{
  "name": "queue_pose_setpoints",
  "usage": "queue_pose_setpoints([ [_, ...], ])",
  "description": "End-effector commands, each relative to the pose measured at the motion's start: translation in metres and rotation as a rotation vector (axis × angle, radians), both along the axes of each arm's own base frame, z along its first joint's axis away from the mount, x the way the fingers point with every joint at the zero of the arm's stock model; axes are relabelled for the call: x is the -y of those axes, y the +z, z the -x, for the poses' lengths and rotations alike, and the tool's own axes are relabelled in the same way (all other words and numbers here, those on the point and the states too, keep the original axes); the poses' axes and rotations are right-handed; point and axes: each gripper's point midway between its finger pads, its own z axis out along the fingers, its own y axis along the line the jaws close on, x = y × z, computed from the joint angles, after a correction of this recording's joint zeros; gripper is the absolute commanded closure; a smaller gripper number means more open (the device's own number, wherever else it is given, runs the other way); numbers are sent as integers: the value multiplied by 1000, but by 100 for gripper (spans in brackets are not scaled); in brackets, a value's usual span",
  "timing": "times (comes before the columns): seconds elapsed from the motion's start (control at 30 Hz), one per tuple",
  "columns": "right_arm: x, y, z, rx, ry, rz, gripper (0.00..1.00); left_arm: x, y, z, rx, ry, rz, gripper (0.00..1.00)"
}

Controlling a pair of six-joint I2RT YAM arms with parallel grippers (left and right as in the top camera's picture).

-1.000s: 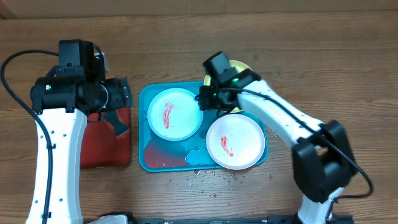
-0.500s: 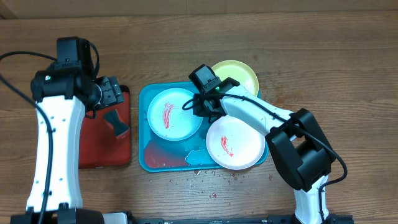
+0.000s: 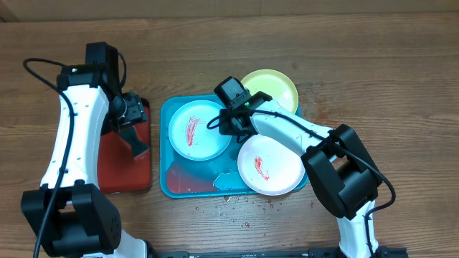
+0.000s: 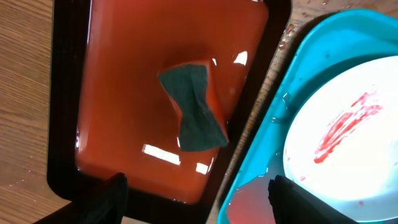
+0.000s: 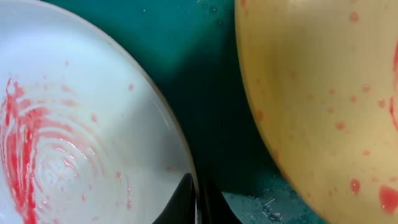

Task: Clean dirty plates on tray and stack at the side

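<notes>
Three plates lie on or at the teal tray (image 3: 165, 150). The blue-rimmed plate (image 3: 195, 132) sits in its far left corner and the pale-rimmed plate (image 3: 278, 163) in its near right corner, both smeared with red sauce. The yellow-green plate (image 3: 272, 87) lies across the rim at the far right corner. Reddish water pools in the near left corner.

The right gripper (image 5: 196, 202) has its fingers almost together, pinched on the right edge of the blue-rimmed plate; the rim runs into the thin gap between them. The left gripper (image 4: 199, 204) hangs over the dark red tray (image 4: 124, 62), jaws wide apart and holding nothing. A grey-green sponge (image 4: 193, 112) lies in that wet tray. Red specks dot the table (image 3: 229, 43) along the teal tray's near edge.
</notes>
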Motion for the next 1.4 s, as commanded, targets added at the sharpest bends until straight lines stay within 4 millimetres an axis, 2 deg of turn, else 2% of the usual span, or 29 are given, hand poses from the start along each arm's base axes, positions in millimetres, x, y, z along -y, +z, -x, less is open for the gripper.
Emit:
queue_pose_setpoints([
  [0.0,3,-13,2,-14,-6,35,96,-8,-6,0,-6,39,-11,30],
  [0.13,3,-13,2,-14,-6,35,96,-18,-24,-1,9,72,-3,31],
  [0.2,3,-13,2,-14,-6,35,96,-20,-36,-4,28,68,10,36],
  [0.3,3,-12,1,-10,-6,32,96,-16,-58,-12,75,49,35,50],
  [0.4,3,-12,1,-11,-6,33,96,-10,-77,-16,111,38,52,57],
  [0.6,3,-13,2,-14,-6,35,96,-8,-102,-7,109,36,39,60],
  [0.73,3,-13,2,-13,-6,35,96,-17,-108,4,78,66,-10,65],
  [0.87,3,-12,1,-13,-6,35,96,-16,-112,6,74,66,-11,67],
  [1.0,3,-13,1,-13,-6,35,96,-15,-113,6,75,63,-11,78],
  [1.37,3,-13,2,-13,-6,35,96,-15,-119,9,55,63,-8,80],
])
